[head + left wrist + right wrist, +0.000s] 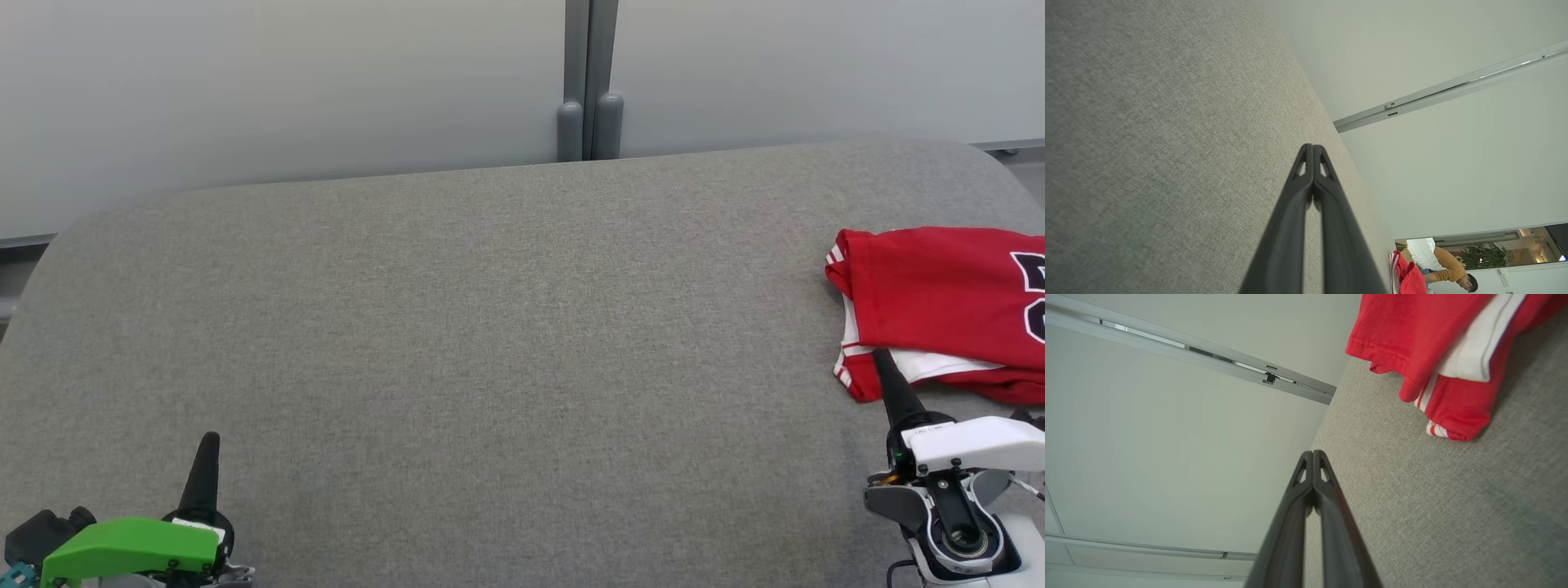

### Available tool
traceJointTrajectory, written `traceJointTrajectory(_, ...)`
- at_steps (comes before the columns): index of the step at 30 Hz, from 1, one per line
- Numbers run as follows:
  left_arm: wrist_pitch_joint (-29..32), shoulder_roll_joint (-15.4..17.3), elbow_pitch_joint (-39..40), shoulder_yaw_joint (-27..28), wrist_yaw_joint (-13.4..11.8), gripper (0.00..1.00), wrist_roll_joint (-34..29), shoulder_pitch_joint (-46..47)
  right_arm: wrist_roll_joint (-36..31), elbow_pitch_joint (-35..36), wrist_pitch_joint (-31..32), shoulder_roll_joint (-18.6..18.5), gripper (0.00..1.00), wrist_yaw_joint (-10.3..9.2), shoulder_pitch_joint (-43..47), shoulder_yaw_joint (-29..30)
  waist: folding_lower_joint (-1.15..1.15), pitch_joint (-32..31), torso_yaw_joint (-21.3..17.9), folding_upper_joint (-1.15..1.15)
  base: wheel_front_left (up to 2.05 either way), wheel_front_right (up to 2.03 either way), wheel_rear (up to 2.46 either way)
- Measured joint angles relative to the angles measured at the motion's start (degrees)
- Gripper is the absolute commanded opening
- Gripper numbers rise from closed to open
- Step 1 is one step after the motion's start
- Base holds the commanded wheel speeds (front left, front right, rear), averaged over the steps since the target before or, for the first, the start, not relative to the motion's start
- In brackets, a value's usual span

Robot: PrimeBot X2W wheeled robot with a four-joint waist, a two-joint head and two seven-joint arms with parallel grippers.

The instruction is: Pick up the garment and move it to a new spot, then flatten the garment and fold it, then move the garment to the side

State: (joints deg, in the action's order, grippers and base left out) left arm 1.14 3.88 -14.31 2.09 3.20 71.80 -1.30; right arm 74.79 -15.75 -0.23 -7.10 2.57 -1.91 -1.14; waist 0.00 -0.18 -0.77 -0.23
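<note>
Now showing the right gripper (880, 356) with both fingers pressed together, gripping nothing, low above the grey padded table (490, 327). Finding the red garment (939, 286) just ahead of that tip and off to its right, apart from it, lying in layers with white trim exposed. Finding the left gripper (211, 443) well away to its left, likewise pinched closed and empty. Judging the garment as looking folded and set aside; if lifting it, opening the fingers first, then approaching low at the near hem and pinching all layers together

Office, by frosted partitions (286, 82)
</note>
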Motion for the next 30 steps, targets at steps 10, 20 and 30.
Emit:
traceJointTrajectory(10, 1.97, -0.86, -0.44, 1.25, 1.41, 0.00, 7.08, 1.34, 6.49, -0.07, 2.11, 1.66, 0.00, 1.63, -0.29, 2.86, 0.00, 0.12, 0.29, 0.00, 0.00, 0.00, 0.00)
traceJointTrajectory(20, 3.86, -1.14, -1.30, 1.81, 2.55, 0.00, 13.66, 3.25, 12.32, -0.13, 3.89, 2.93, 0.00, 2.98, -1.14, 5.37, 0.00, 0.23, 0.56, 0.00, 0.00, 0.00, 0.00)
traceJointTrajectory(30, 5.39, -1.44, -1.76, 2.80, 3.67, 0.00, 19.78, 4.40, 17.52, -0.25, 5.42, 3.98, 0.00, 3.99, -1.19, 7.81, 0.00, 0.33, 0.78, 0.00, 0.00, 0.00, 0.00)
